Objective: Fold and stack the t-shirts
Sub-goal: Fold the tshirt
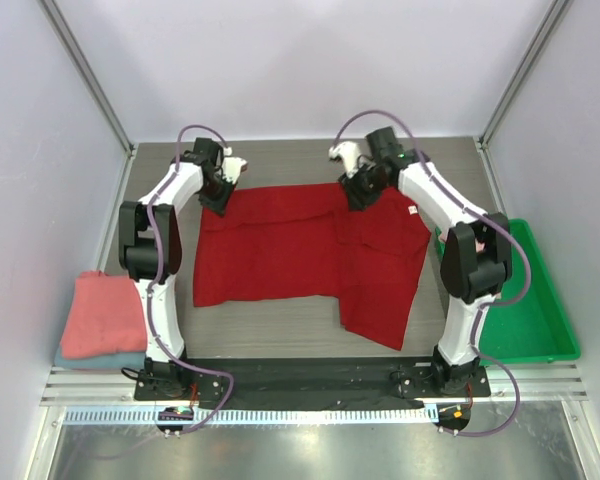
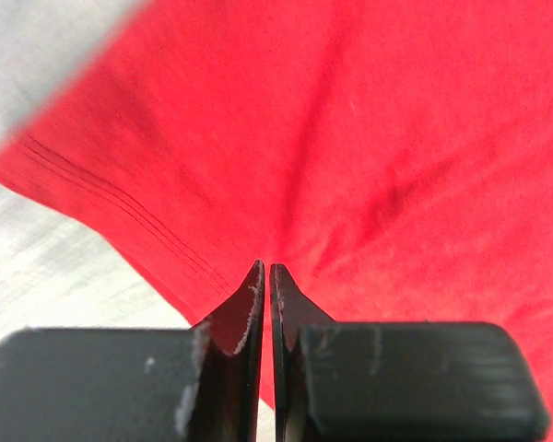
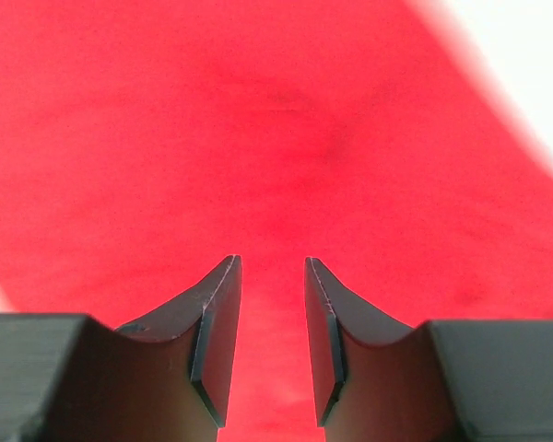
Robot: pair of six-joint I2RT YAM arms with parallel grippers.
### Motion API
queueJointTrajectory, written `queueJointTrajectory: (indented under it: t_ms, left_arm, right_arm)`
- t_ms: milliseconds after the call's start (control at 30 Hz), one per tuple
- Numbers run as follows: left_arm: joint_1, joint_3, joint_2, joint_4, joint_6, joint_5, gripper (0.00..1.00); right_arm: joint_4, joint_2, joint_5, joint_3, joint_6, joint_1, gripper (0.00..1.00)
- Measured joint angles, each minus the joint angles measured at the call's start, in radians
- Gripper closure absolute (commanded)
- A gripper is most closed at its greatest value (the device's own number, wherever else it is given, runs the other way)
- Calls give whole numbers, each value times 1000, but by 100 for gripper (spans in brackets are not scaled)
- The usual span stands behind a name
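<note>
The deep red t-shirt [image 1: 300, 250] lies spread across the middle of the table, with a flap hanging toward the front right. My left gripper [image 1: 220, 203] is at its far left corner. In the left wrist view it [image 2: 264, 267] is shut on the hemmed edge of the red cloth [image 2: 350, 138]. My right gripper [image 1: 359, 197] is at the shirt's far edge, right of centre. In the right wrist view it [image 3: 272, 262] stands open just above the red cloth [image 3: 258, 120]. A folded salmon-pink shirt [image 1: 102, 312] lies on a folded pale blue-grey shirt [image 1: 90, 358] at the front left.
A bright green plastic tray [image 1: 525, 310] sits at the right edge of the table beside the right arm. White walls and metal frame posts enclose the back and sides. The arm bases stand on a black strip at the near edge.
</note>
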Motion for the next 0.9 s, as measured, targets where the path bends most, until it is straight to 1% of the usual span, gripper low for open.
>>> queueJointTrajectory:
  t_ms: [67,200,300,400,667,900]
  left_arm:
    - [0,50,25,-7,2,-2,95]
    - [0,185,114,-43,2,-14,95]
    - [0,253,175,-69,2,-30,95]
    - [0,315,235,-110,1,-54,95]
    - [6,698,449,-284,-2,-102,96]
    - [5,803,511,-286,-2,-159,97]
  right_arm:
    - [37,71,29,66,13,-91,62]
    - [77,214,84,157,17,-219,62]
    - [79,304,116,208,16,-269,63]
    - [80,391,138,270,16,-291,63]
    - [94,515,190,424,15,-305,63]
    - [131,634,235,607,13,-303,64]
